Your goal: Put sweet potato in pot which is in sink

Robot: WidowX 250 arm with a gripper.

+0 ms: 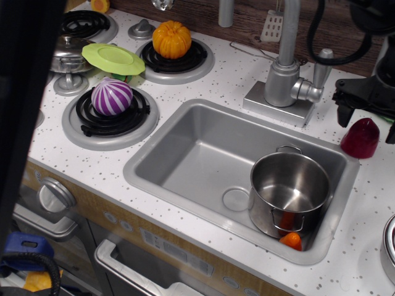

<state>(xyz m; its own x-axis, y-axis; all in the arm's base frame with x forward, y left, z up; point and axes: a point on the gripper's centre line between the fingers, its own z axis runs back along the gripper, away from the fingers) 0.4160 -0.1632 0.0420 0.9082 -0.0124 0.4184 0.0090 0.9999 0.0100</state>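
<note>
The sweet potato [360,138], a small glossy maroon dome, stands on the counter right of the sink [197,145]. My black gripper [366,120] hangs just above it, open, with one finger [342,113] to its left and the other at the frame's right edge. The fingers are not closed on it. The steel pot [290,191] stands upright and empty in the sink's front right corner.
A small orange toy piece [291,240] lies in the sink by the pot. The faucet [285,74] stands behind the sink. An orange pumpkin [171,39], a purple striped vegetable [112,97], a green plate [113,58] and a lidded steel pot [66,54] are on the stove. A dark blurred shape [28,92] covers the left edge.
</note>
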